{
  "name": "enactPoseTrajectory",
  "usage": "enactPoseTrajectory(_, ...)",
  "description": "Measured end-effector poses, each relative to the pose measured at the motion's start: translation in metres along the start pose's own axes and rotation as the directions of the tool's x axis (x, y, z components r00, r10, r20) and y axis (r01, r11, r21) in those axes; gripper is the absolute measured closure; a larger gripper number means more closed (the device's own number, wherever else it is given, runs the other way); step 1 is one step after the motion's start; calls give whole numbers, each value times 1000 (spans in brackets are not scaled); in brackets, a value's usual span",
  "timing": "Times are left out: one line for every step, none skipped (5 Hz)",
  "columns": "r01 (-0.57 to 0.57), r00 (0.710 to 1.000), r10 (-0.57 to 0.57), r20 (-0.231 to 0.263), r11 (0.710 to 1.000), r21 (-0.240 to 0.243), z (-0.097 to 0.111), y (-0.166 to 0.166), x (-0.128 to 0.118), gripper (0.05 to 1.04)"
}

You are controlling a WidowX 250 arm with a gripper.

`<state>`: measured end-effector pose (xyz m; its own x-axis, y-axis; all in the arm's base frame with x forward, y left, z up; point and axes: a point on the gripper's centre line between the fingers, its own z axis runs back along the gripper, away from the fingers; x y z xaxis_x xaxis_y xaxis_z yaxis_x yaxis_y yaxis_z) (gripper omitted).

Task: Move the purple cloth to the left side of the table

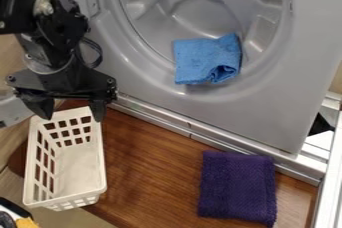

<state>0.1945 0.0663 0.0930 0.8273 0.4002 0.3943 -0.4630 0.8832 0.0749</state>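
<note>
The black gripper (72, 114) hangs at the upper left, over the back end of the white basket, with its two fingers spread apart and nothing between them. Folded into a rough rectangle, the purple cloth (238, 188) lies flat on the brown wooden table (150, 172) at the lower right, close to the grey metal edge. The gripper is well to the left of the cloth and does not touch it.
A white slotted basket (77, 169) stands on the table's left side. Behind the table is a grey washer-like panel (267, 107) with a round recess, where a blue cloth (200, 61) rests. A metal rail (220, 141) borders the table's back.
</note>
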Motion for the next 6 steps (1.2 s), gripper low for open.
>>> enactPoseTrajectory(-4, 1000, 4, -13, 1000, 3, -2, 0, -4, 83)
enactPoseTrajectory(65, 998, -65, -9, 996, -54, -4, -35, -10, 82)
enactPoseTrajectory(112, 993, -115, -34, 990, -86, -16, -67, -22, 83)
enactPoseTrajectory(149, 988, -153, -30, 984, -99, -26, -92, -26, 83)
enactPoseTrajectory(244, 967, -252, -46, 961, -127, -49, -132, -43, 83)
enactPoseTrajectory(310, 944, -324, -57, 935, -172, -71, -167, -61, 83)
